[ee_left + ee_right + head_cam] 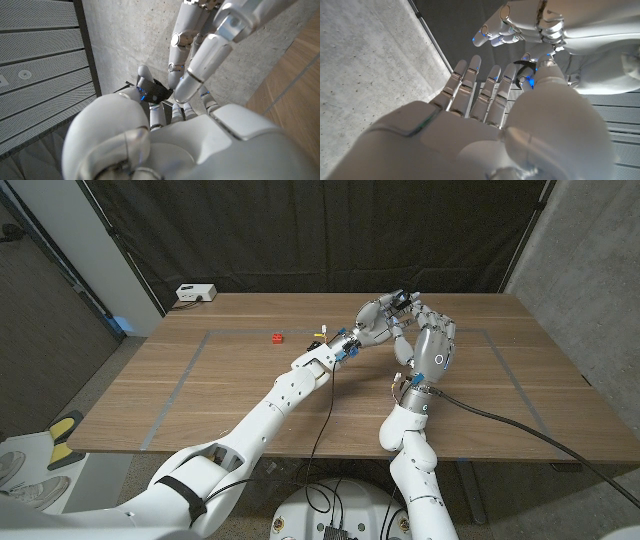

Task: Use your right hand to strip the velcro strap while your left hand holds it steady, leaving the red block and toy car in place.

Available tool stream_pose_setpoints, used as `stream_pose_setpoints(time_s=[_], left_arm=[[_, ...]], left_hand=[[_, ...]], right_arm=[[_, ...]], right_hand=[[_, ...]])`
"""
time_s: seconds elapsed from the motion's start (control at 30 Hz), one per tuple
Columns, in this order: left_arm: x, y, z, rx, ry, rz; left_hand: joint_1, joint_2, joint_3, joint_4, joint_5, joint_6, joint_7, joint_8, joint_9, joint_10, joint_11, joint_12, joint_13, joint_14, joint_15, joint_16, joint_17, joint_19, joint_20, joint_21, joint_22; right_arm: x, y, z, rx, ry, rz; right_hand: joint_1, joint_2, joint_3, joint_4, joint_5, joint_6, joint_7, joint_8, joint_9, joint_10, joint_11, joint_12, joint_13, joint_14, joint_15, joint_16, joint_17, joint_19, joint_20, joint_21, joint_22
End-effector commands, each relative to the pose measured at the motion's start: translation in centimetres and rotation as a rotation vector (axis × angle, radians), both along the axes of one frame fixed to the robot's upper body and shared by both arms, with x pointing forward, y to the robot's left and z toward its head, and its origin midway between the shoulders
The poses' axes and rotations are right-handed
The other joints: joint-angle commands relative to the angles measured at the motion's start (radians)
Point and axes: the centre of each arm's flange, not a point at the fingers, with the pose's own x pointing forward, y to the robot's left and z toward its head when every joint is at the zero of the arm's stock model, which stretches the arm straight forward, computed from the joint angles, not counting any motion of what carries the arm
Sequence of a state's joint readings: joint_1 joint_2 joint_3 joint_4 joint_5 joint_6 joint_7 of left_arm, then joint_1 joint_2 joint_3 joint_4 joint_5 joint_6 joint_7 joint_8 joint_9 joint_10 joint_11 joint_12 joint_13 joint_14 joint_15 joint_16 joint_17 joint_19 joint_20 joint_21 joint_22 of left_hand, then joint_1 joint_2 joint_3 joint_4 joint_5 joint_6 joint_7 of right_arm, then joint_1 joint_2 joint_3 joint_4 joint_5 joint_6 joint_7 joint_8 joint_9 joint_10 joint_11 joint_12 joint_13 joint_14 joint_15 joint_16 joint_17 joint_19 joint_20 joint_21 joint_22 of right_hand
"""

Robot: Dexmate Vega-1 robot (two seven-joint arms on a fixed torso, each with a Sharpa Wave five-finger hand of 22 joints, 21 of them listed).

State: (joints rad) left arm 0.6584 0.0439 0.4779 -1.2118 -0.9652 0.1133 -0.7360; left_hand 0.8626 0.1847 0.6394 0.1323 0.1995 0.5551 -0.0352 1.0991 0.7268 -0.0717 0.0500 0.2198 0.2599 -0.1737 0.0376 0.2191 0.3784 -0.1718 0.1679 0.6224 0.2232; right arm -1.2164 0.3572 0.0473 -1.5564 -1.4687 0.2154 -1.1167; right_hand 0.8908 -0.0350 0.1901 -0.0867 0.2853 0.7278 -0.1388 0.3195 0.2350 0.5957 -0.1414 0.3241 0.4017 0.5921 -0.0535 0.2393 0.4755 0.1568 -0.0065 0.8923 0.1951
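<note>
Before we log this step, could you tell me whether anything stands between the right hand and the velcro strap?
Nothing visible does. The left hand holds the black velcro strap raised above the table, and the right hand is right beside it, fingers at the strap. The red block sits well off to the left, out of the way.

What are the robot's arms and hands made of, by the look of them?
Both arms have smooth white rounded shells. The left hand and right hand are silvery grey, with jointed fingers and small blue lights. A black cable runs to the right wrist, and a thin one hangs by the left forearm.
</note>
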Motion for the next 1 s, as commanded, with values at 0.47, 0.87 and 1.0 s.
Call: stream_pose_setpoints(time_s=[0.47, 0.87, 1.0], left_arm=[[0.0, -0.1, -0.2, 0.004, 0.006, -0.014], [0.7, -0.6, -0.4, 0.024, 0.023, -0.014], [0.8, -0.9, -0.4, 0.028, 0.026, -0.02]], left_hand=[[-0.019, -0.004, 0.017, -0.004, -0.004, -0.004, -0.001, 0.017, -0.006, 0.001, 0.0, 0.007, -0.005, -0.11, 0.005, 0.005, 0.004, -0.249, 0.01, 0.012, -0.003], [-0.03, -0.003, 0.023, -0.009, -0.006, -0.008, -0.004, 0.024, -0.013, 0.002, -0.001, 0.009, -0.008, -0.109, 0.006, 0.006, 0.005, -0.252, 0.017, 0.018, -0.005], [-0.032, -0.003, 0.024, -0.01, -0.006, -0.009, -0.003, 0.025, -0.015, 0.003, 0.0, 0.01, -0.009, -0.108, 0.006, 0.006, 0.005, -0.248, 0.016, 0.021, -0.005]], right_arm=[[0.9, 0.1, 0.3, 0.055, 0.01, 0.001], [1.5, 0.1, 0.8, -0.014, -0.008, 0.025], [1.7, 0.0, 0.9, -0.018, -0.019, 0.05]], right_hand=[[-0.03, 0.001, -0.017, 0.009, 0.023, -0.131, 0.022, -0.065, -0.012, -0.067, 0.042, -0.02, 0.01, 0.008, -0.146, -0.008, 0.01, 0.007, 0.018, 0.011, 0.001], [-0.01, 0.031, -0.001, 0.001, 0.033, 0.013, -0.021, -0.03, -0.029, -0.046, -0.015, -0.011, 0.009, 0.013, -0.162, -0.008, 0.007, 0.004, 0.014, 0.013, -0.001], [0.001, 0.045, 0.009, -0.005, 0.034, 0.07, -0.06, -0.023, -0.037, -0.027, -0.029, -0.01, 0.003, 0.022, -0.167, -0.005, 0.005, 0.004, 0.011, 0.014, -0.001]])
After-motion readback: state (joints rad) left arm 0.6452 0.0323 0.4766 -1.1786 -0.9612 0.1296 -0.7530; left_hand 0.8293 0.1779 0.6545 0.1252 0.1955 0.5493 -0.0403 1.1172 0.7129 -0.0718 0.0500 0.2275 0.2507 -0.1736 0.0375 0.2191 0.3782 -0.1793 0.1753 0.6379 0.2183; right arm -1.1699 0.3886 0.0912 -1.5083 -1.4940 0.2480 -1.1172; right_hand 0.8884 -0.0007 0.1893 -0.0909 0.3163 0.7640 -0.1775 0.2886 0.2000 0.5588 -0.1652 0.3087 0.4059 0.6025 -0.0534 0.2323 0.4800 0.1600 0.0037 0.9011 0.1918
